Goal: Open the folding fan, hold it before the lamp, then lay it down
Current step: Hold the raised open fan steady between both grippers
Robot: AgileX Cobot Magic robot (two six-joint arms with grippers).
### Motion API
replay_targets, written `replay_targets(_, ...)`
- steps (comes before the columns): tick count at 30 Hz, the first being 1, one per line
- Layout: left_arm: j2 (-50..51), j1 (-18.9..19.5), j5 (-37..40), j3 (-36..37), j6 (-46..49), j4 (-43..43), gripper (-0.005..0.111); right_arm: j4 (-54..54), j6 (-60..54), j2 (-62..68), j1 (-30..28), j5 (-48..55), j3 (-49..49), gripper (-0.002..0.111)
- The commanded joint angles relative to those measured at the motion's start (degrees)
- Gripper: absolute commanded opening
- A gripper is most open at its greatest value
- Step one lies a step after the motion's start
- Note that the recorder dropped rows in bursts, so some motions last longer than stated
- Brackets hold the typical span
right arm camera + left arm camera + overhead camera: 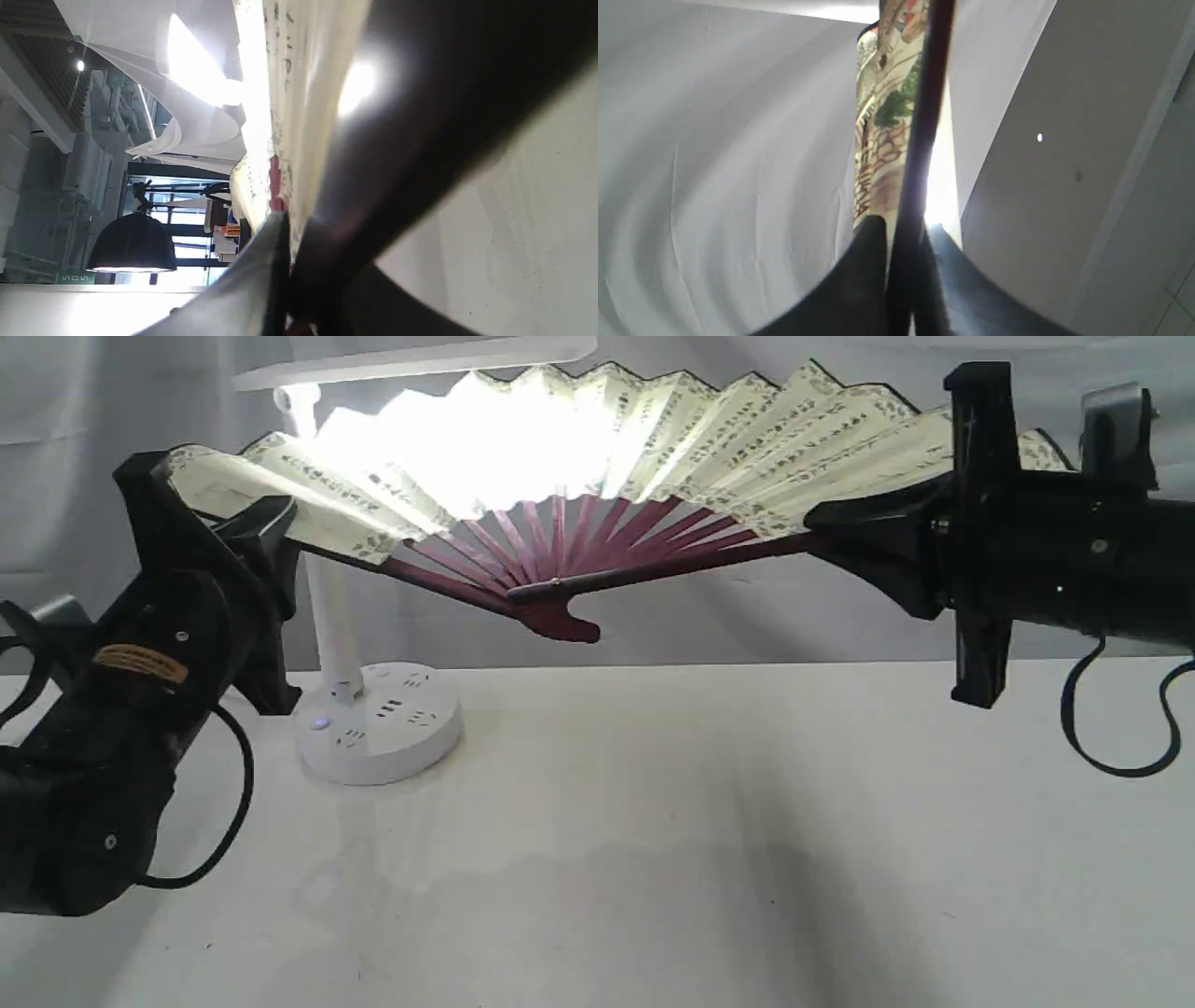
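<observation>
The folding fan (pixel 709 439) is spread wide in the air above the table, its cream leaf with black script glowing where the lamp shines through. Its maroon ribs meet at a pivot low in the middle. The white lamp (pixel 378 728) stands behind the fan's left half, head lit. My left gripper (pixel 280 527) is shut on the fan's left guard, seen as a dark rod (pixel 920 140) between its fingers. My right gripper (pixel 831 532) is shut on the right guard, with the fan's leaf (pixel 299 93) close to the camera.
The white table (pixel 653 840) lies below the fan, with the lamp's round base on its left. A grey cloth backdrop (pixel 93 448) hangs behind. A black cable (pixel 1111 728) dangles from the right arm.
</observation>
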Motion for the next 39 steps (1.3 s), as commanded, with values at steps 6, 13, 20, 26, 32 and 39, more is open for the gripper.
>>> replay_targets(6,-1.15,2.63,-5.66,-0.61,-2.78,-20.75,0.000,-1.74,-3.88,-0.02,-1.64,-4.94,0.33,0.000)
replay_targets(13,-1.15,2.63,-5.66,-0.61,-2.78,-20.75,0.000,-1.74,-3.88,-0.02,-1.64,-4.94,0.33,0.000)
replay_targets(20,-1.15,2.63,-5.66,-0.61,-2.78,-20.75,0.000,-1.74,-4.01,-0.02,-1.64,-4.76,0.33,0.000)
replay_targets(26,-1.15,2.63,-5.66,-0.61,-2.90,-20.52,0.000,-1.74,-4.12,-0.02,-1.64,-4.76,0.33,0.000)
replay_targets(32,-1.15,2.63,-5.66,-0.61,-2.90,-20.39,0.000,-1.74,-4.12,-0.02,-1.64,-4.65,0.33,0.000)
replay_targets(39,-1.15,2.63,-4.58,-0.46,-2.90,-19.08,0.000,-1.74,-3.98,-0.02,-1.64,-4.65,0.33,0.000)
